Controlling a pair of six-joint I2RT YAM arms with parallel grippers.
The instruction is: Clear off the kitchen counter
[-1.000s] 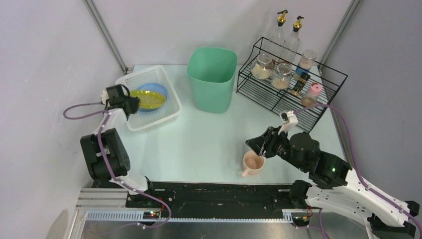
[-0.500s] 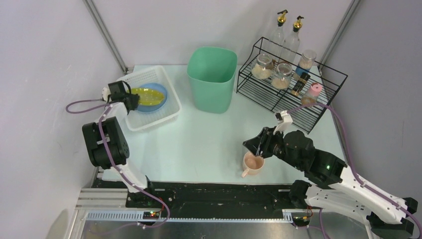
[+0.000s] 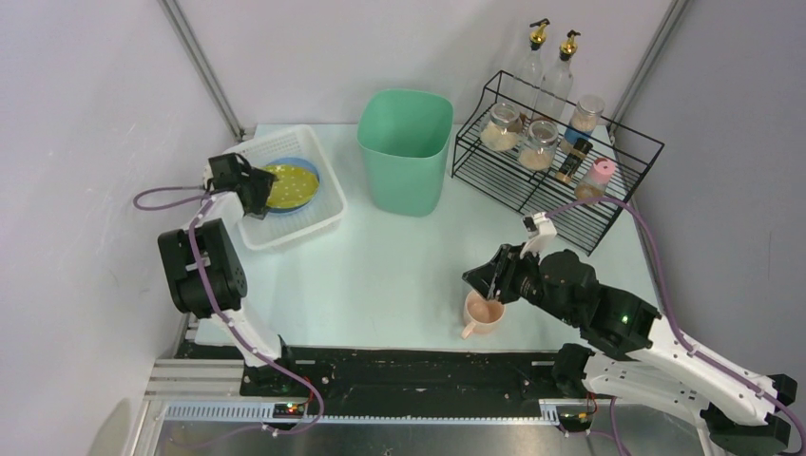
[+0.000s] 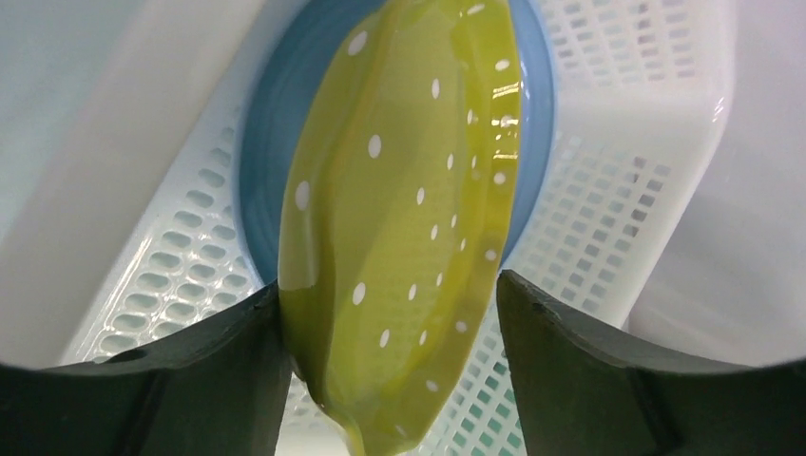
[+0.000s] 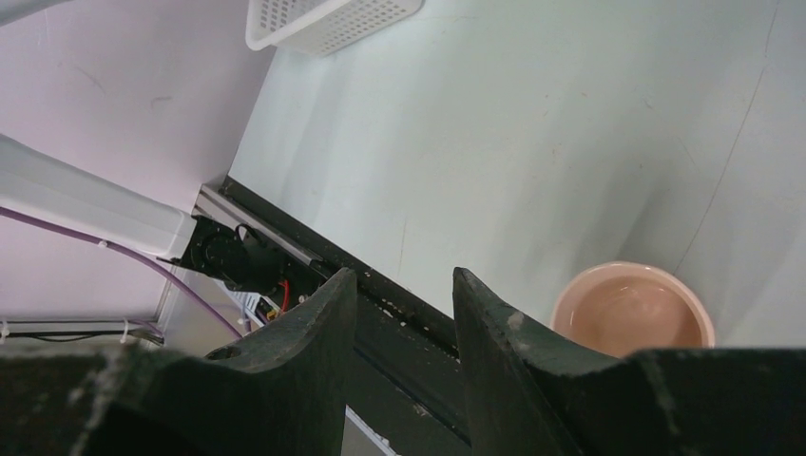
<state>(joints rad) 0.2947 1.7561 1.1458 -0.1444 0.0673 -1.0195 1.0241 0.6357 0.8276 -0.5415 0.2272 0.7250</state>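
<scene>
The kitchen counter point(image 3: 380, 266) is pale mint-white. A yellow white-dotted plate point(image 3: 293, 183) lies in a blue bowl point(image 3: 306, 165) inside the white perforated basket point(image 3: 304, 223) at the back left. My left gripper point(image 3: 257, 193) is at the plate's near rim. In the left wrist view its jaws point(image 4: 390, 285) straddle the plate point(image 4: 409, 209), open, with a gap at the right finger. A pink cup point(image 3: 485, 312) stands near the front edge. My right gripper point(image 3: 489, 285) hovers at its far-left rim, open and empty point(image 5: 404, 275); the cup point(image 5: 632, 313) sits right of the fingers.
A tall green bin point(image 3: 404, 147) stands at the back centre. A black wire rack point(image 3: 561, 180) with jars and bottles stands at the back right. The black rail point(image 3: 409, 366) runs along the front edge, close to the cup.
The yellow plate went from tilted over the blue bowl to lying flat in it, as my left gripper lowered and opened over the basket. My right gripper crept slightly left at the cup.
</scene>
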